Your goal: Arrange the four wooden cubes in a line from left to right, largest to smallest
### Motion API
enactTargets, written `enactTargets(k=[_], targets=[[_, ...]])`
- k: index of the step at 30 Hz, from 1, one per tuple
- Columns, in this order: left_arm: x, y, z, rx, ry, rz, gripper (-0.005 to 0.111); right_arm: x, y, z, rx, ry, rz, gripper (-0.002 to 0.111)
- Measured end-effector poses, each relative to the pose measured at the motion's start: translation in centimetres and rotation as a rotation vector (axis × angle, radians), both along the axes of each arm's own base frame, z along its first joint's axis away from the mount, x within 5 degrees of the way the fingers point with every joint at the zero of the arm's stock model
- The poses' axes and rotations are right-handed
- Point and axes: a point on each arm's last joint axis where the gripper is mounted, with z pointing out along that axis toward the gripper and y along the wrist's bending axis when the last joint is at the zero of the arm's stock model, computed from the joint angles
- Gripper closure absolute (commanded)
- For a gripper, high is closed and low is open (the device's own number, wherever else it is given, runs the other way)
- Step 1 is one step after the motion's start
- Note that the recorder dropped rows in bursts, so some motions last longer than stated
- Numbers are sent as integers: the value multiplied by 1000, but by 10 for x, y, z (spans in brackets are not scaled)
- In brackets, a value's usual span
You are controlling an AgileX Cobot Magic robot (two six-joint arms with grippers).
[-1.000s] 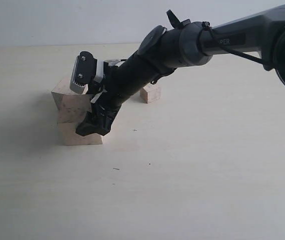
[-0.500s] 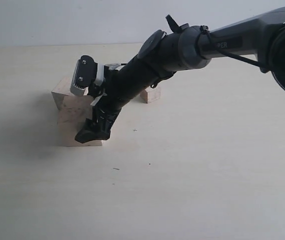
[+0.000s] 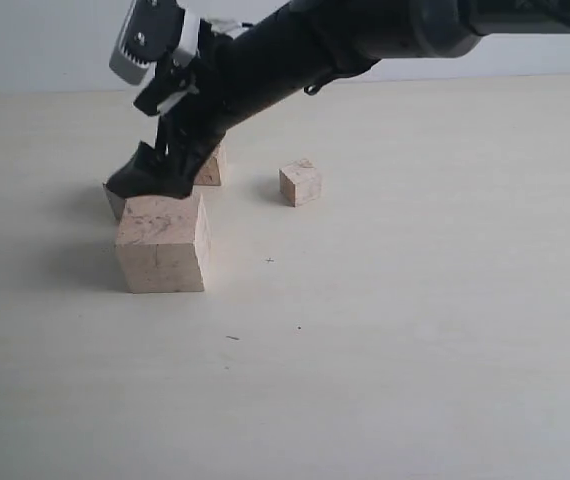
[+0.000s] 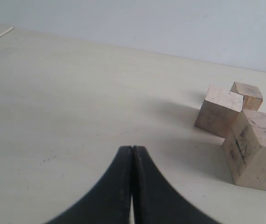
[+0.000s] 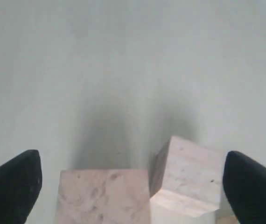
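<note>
The largest of the four wooden cubes [image 3: 160, 243] stands at the left, also shown in the wrist views [image 4: 259, 149] [image 5: 104, 196]. The second cube [image 3: 114, 200] sits just behind it, mostly hidden by my right gripper [image 3: 155, 180], and shows better in the wrist views [image 4: 219, 111] [image 5: 186, 175]. Further back is the third cube [image 3: 211, 170] [image 4: 247, 95]. The smallest cube [image 3: 300, 183] lies apart to the right. My right gripper [image 5: 133, 179] hovers open above the two big cubes, holding nothing. My left gripper [image 4: 132, 148] is shut and empty, well above bare table left of the cubes.
The pale tabletop [image 3: 415, 330] stretches wide to the right and front of the cubes. The right arm [image 3: 365, 30] crosses over the back of the table from the right. A pale wall [image 3: 45, 45] closes the far edge.
My right gripper has risen from low beside the largest cube's right front to above its top. The cubes stand where they were.
</note>
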Motion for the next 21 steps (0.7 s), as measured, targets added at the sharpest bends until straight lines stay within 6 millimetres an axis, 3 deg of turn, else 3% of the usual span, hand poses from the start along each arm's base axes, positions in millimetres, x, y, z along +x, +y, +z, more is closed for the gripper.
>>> enactTargets(k=[5, 13, 21], targets=[[0, 0, 0, 0, 0, 0, 107, 14, 1, 20, 120, -25, -194, 3], [0, 0, 0, 0, 0, 0, 107, 47, 23, 21, 236, 1, -357, 5], [0, 0, 0, 0, 0, 0, 107, 66, 45, 16, 280, 41, -344, 27]])
